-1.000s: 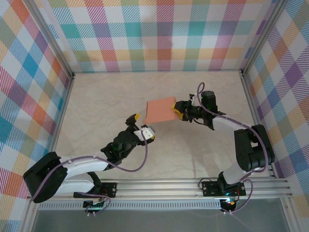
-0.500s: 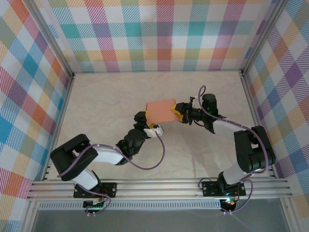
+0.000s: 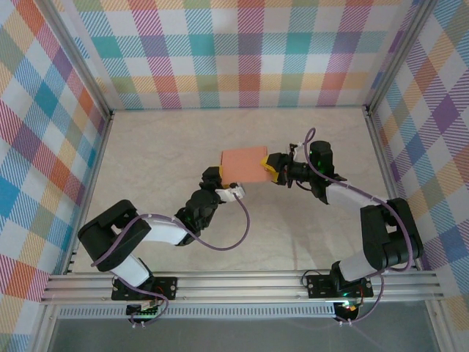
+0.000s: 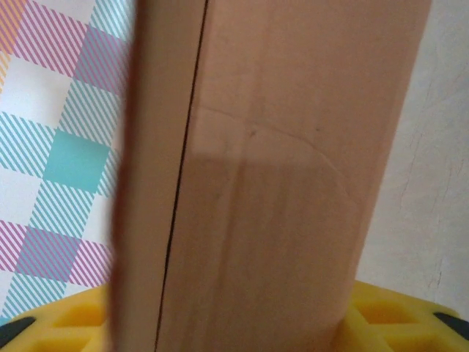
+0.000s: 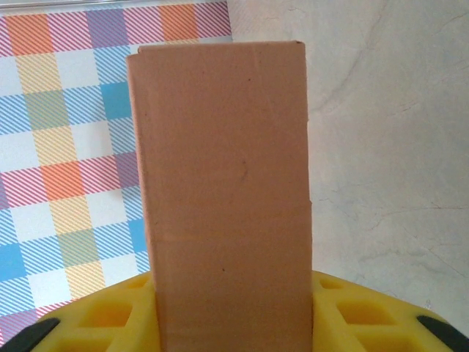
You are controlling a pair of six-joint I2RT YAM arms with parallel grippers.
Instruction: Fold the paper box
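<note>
- holding item: salmon-orange thin-card paper box [image 3: 244,164], a slim rectangular form, held above mid-table in the top view between the two grippers.
- right gripper [image 3: 272,169]: set at the box's 3 o'clock edge. the jaws are drawn in on the card and have hold of it, with yellow foam pads [image 5: 352,312] showing either side of its near end.
- left gripper [image 3: 222,188]: set at the box's 7 o'clock corner. the card stands between its jaws, but whether they pinch it or merely bracket it cannot be told.
- long axis: seen from either wrist, the box runs 6 to 12 o'clock, straight out from the jaws. a dark fold seam [image 4: 183,183] runs the same way.
- bearing: the box lies at 1 o'clock from the left jaws and 9 o'clock from the right. both arms are about equally near.
- judgement: the handover to the left gripper likely depends on the left jaws seating firmly on that corner.
- support: the right gripper. the box is held clear of the pale marbled table [image 3: 161,147].
</note>
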